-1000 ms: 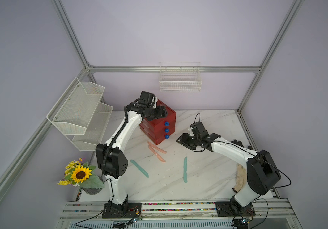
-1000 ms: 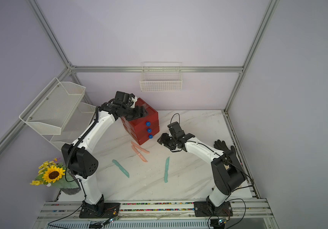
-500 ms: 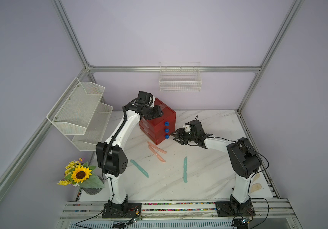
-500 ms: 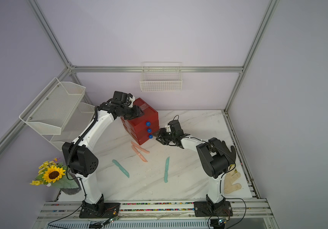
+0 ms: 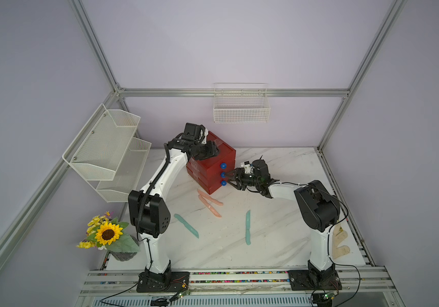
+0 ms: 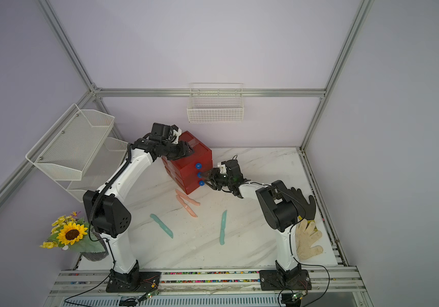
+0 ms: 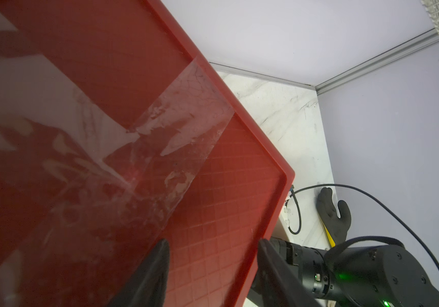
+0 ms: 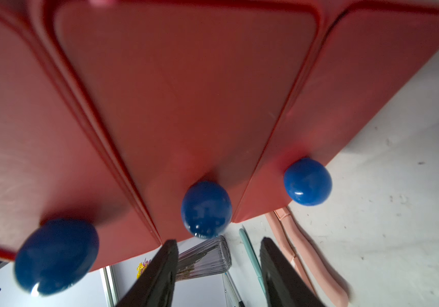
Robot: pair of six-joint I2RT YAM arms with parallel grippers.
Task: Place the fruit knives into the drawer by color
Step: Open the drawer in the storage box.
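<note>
My right pincer [image 8: 218, 240] stands spread, its two dark fingers aimed at the front of the small red three-drawer plastic chest [image 5: 210, 170]. The middle round blue knob [image 8: 206, 210] sits just ahead of the gap between the tips, not yet inside it. All three drawer fronts look shut.

My left pincer [image 7: 213, 241] is spread too and pinches nothing. It hangs over the chest's taped lid near a front corner, with the lid's rim running between my fingers. Whether the tips touch the lid I cannot tell.

The chest stands toward the back of the white marble bench [image 5: 279, 239], turned at an angle. Two salmon-pink plastic knives [image 5: 213, 201] lie touching each other on the bench, just before the chest's foot. Two teal plastic knives lie nearer my bases, well apart from each other — one [image 5: 186, 226] on my left side, one [image 5: 247, 227] toward the middle.
</note>
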